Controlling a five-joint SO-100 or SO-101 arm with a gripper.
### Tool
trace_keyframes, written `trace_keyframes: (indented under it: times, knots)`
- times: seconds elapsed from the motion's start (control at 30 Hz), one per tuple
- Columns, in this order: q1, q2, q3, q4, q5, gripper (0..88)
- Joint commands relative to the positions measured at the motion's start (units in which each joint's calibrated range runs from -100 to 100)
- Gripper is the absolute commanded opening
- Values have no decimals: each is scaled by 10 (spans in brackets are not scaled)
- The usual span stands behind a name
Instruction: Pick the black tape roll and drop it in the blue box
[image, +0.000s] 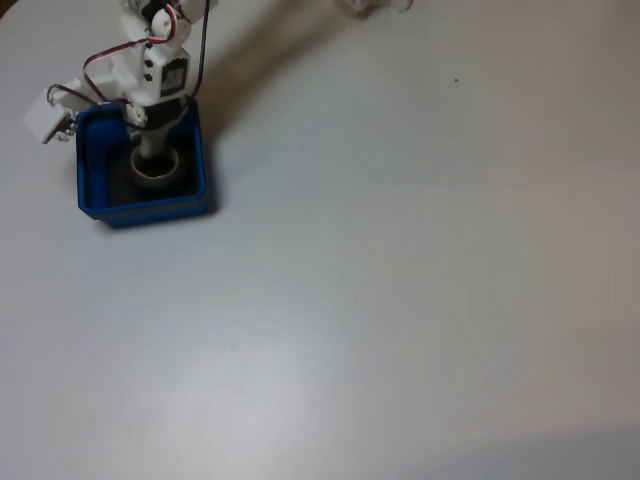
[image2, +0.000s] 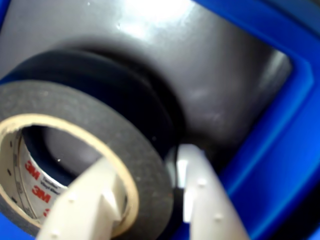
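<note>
Gripper (image2: 150, 185) inside box (image: 88, 195); 2 fingers nearly closed, pinching wall of tape (image2: 95, 125) above floor.

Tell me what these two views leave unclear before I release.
- Fixed view: whether the small black tape roll rests on the floor of the square blue plastic box; the gripper covers only its far edge.
- Wrist view: pincer fingertips blurred; the roll is cut off by the left edge.
</note>
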Motion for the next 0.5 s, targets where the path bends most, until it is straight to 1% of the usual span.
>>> trace_keyframes:
  times: [0.0,0.17,0.37,0.47]
  knots:
    - [-16,1,-39,-10,2,20]
    - [-24,9,-40,-10,2,29]
    - [-25,7,-40,-11,2,99]
    - [-25,6,-41,-16,2,104]
